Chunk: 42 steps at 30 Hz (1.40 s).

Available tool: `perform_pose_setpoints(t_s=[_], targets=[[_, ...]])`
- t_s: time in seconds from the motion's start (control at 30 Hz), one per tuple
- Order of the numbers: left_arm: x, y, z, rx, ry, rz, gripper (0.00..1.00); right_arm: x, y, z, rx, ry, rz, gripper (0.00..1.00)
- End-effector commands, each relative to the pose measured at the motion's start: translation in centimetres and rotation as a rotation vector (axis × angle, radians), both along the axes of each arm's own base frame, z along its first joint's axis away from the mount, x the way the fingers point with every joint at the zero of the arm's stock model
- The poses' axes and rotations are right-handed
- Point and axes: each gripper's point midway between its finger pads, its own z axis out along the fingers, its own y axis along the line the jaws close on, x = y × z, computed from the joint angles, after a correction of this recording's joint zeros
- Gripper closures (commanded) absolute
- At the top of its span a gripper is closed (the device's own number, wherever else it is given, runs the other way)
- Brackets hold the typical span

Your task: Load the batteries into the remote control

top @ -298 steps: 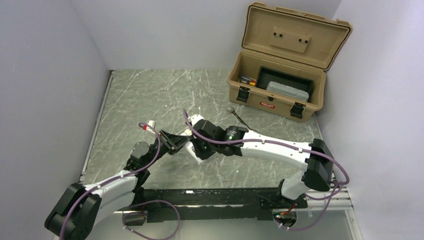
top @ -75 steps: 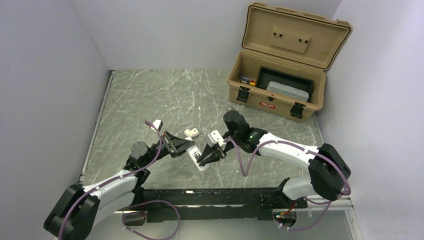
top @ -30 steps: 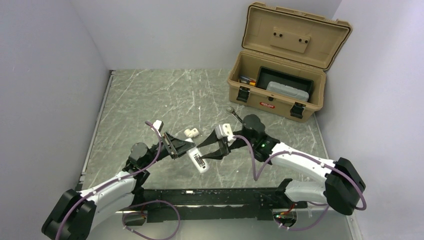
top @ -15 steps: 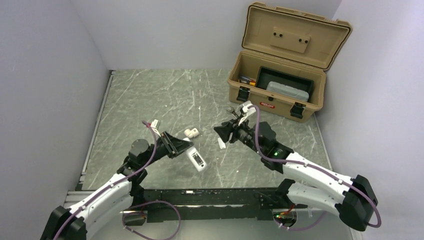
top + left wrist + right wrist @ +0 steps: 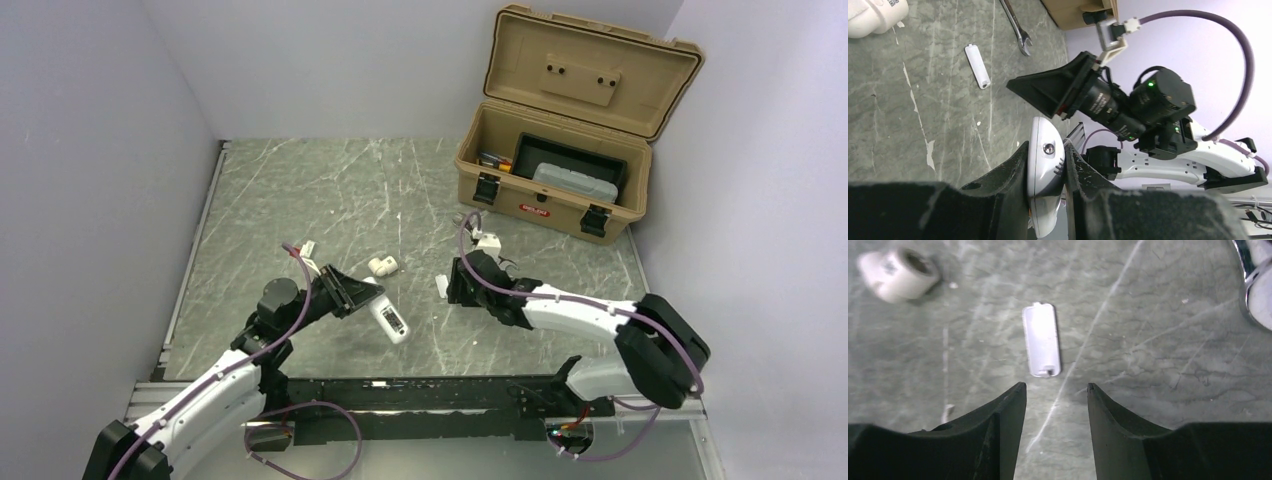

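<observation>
– Remote control (image 5: 391, 320): where is it being kept?
– It is being held off the surface (image 5: 300, 200) by the left pincer (image 5: 1046, 150), just on the near side of the white pipe fitting (image 5: 382, 265), toward the arm bases. One end is being squeezed between the two fingers (image 5: 1007, 172), and the rest is being left sticking out past the fingertips, away from the fitting.
– How is that pincer being set?
– It is being kept narrowly parted, with both fingers pressed against the sides of the handset.
– And the right pincer (image 5: 1055, 390)?
– Its fingers are being held apart with nothing between them. It is being pointed down at the surface to the right of the fitting. A flat white cover (image 5: 1042, 346) is lying there just beyond the fingertips and is being touched by neither finger.
– Is anything else being shown around the fitting?
– A silver wrench (image 5: 1015, 25) is lying farther right of the fitting, past the cover. A tan toolbox (image 5: 545, 195) is being kept with its lid up, well behind the fitting and to its right.
</observation>
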Motion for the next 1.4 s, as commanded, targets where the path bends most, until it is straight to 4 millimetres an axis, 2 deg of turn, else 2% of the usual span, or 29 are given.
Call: perform_pose_setpoints(t_s=[0.0, 0.3, 0.5, 0.63, 0.97, 1.17, 1.37], targets=[[0.0, 0.0, 1.7, -0.017, -0.065, -0.003, 1.0, 1.1, 0.0, -1.6, -0.02, 0.025, -0.075, 0.49], [-0.1, 0.1, 1.4, -0.028, -0.059, 0.002, 1.0, 2.1, 0.9, -4.1, -0.037, 0.073, -0.057, 0.49], [-0.1, 0.0, 1.3, -0.027, -0.059, -0.001, 1.0, 1.9, 0.8, -5.6, -0.08, 0.117, -0.041, 0.57], [-0.1, -0.1, 1.3, -0.032, -0.057, -0.007, 1.0, 1.1, 0.1, -7.0, -0.148, 0.175, -0.011, 0.62], [-0.1, -0.1, 0.7, -0.032, -0.047, -0.008, 1.0, -1.9, -1.8, -8.9, -0.228, 0.266, 0.01, 0.65], [0.0, -0.2, 0.6, -0.03, -0.043, -0.015, 1.0, -3.3, -1.9, -9.6, -0.349, 0.295, 0.044, 0.67], [0.1, -0.1, 0.6, -0.034, -0.042, -0.01, 1.0, -3.9, -1.6, -10.0, -0.39, 0.294, 0.058, 0.74]])
